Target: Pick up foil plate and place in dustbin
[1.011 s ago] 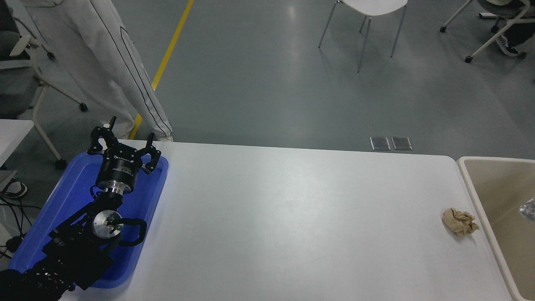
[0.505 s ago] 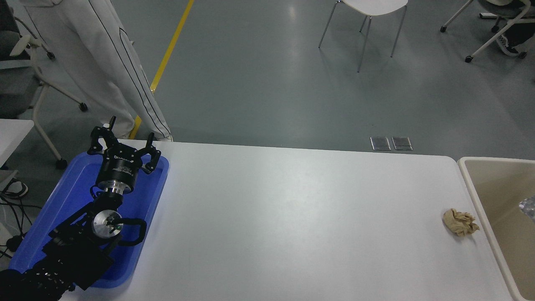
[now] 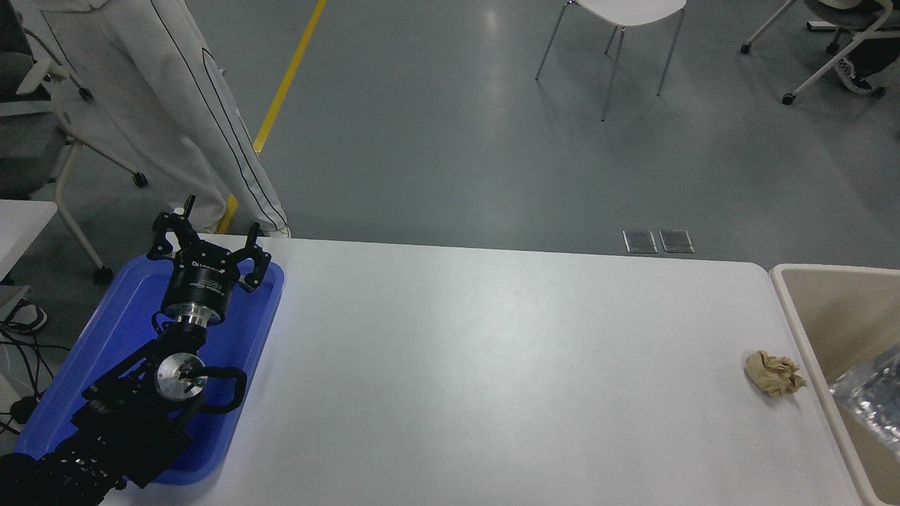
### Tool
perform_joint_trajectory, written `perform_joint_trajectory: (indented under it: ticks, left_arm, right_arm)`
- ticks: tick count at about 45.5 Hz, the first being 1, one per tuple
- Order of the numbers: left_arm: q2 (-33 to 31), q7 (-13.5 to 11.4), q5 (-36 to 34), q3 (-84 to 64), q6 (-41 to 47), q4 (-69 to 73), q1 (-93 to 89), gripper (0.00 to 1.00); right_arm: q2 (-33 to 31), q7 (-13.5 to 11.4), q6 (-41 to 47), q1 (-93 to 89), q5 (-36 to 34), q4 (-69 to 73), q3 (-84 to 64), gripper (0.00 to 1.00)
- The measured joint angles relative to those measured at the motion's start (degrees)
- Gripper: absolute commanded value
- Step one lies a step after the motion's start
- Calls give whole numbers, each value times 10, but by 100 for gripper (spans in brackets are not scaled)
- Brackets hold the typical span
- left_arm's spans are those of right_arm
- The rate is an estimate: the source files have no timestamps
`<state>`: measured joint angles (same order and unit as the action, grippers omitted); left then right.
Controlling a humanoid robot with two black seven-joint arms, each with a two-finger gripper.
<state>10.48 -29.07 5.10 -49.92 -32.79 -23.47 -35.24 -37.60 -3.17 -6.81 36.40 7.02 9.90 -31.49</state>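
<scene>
The foil plate [image 3: 872, 407] shows only as a blurred, shiny silver crinkled piece at the picture's right edge, over the inside of the dustbin [image 3: 798, 316]. The dustbin is a beige open-topped bin with a pale rim, standing against the table's right end. Whether anything holds the plate is hidden, since the right arm and its gripper are out of view. My left gripper [image 3: 211, 235] is parked at the lower left above a blue tray, its fingers spread open with nothing between them.
A crumpled tan paper wad [image 3: 773, 373] lies on the white table [image 3: 492, 365] close to the dustbin's rim. The flat blue tray [image 3: 105, 337] sits at the table's left end. A person in white trousers [image 3: 190, 105] stands beyond the far left corner. Chairs stand on the floor behind.
The silver foil plate, earlier a small glint at the right edge, now shows as a larger blurred piece lower in the dustbin. The left arm has not moved.
</scene>
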Motion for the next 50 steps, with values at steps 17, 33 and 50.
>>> perform_joint_trajectory:
  ticks: [17, 33, 50]
  left_arm:
    - [0, 0, 0, 0, 0, 0, 0, 100]
    - [0, 0, 0, 0, 0, 0, 0, 100]
    - [0, 1, 0, 0, 0, 0, 0, 100]
  right_arm:
    - [-4, 0, -8, 9, 2, 27, 1, 98]
    - [-48, 0, -7, 42, 6, 122, -2, 99]
    - [-135, 1, 0, 162, 65, 326, -57, 100]
